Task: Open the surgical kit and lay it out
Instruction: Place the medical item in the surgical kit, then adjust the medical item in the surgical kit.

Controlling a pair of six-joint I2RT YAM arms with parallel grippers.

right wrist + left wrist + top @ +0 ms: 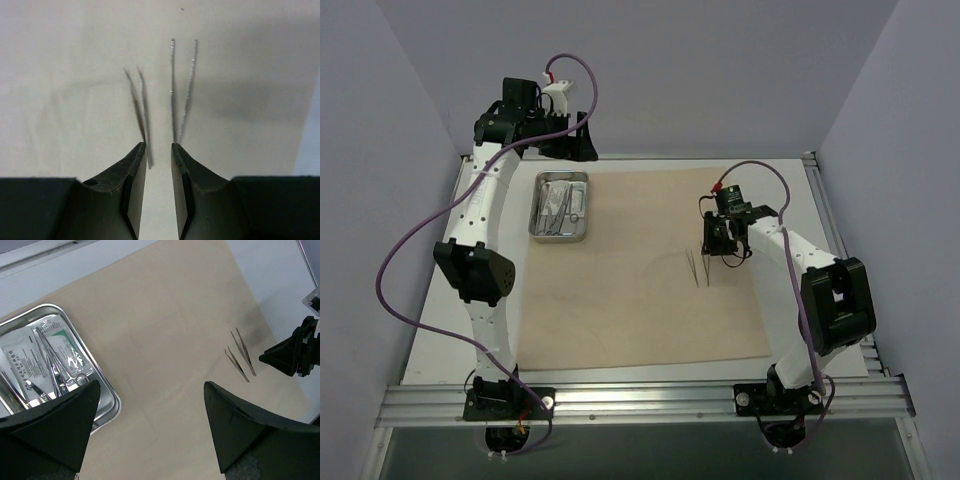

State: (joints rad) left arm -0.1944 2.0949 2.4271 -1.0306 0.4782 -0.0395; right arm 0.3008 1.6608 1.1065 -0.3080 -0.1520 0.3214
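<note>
Roughly halfway, I would judge: the beige cloth wrap (640,310) lies opened out flat on the counter (820,200), so the unwrapping part looks done, and the laying out has begun. Two pairs of tweezers (693,267) rest side by side on the right half of the cloth, apart from each other and roughly parallel. The right tool (159,146) hangs just above their near ends with its jaws parted by a narrow gap and the end of the left pair showing between them (the left pair is blurred in the wrist view, so I cannot tell whether a fingertip touches it). The steel tray (532,205) sits at the far left corner of the cloth, and it is far from empty: the scissor-handled instruments (52,370) lie in it on top of the clear packets (25,360). The left tool (150,390) hovers near the tray with its jaws spread wide, holding nothing. What is left, as I read it, is lifting those instruments and packets out and setting them on the cloth.
</note>
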